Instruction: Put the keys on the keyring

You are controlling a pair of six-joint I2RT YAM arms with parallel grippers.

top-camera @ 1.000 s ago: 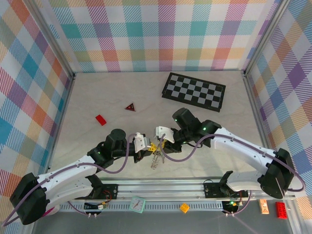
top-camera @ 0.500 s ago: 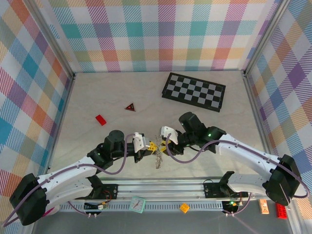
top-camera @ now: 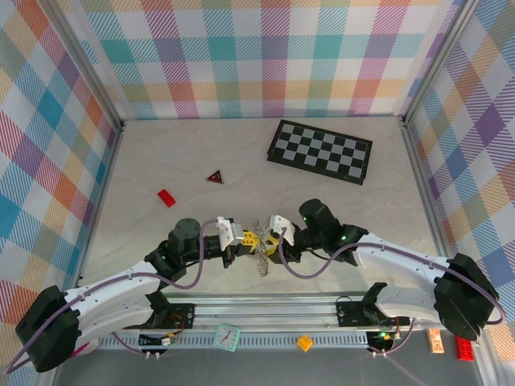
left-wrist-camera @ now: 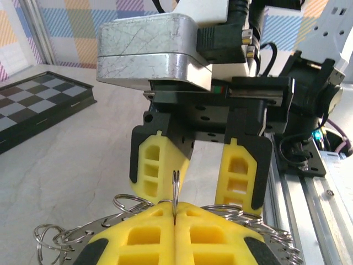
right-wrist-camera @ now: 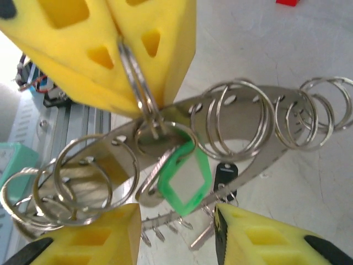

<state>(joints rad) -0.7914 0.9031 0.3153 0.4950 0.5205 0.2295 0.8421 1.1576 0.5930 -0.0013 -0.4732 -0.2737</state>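
The keyring, a flat grey toothed plate strung with several small split rings, hangs between both grippers. My left gripper is shut on one thin split ring of it. From that ring hang a silver key and its green tag; a black tag dangles just behind. My right gripper faces the left one with its jaws open. Its yellow fingers stand either side of the green tag without touching it.
A chessboard lies at the back right. A red triangle and a red brick sit to the left on the table. The metal rail runs along the near edge just in front of the hanging keyring.
My right gripper's jaws have opened wider and its wrist has drawn back toward the near right. The left gripper has risen slightly with the keyring still in it.
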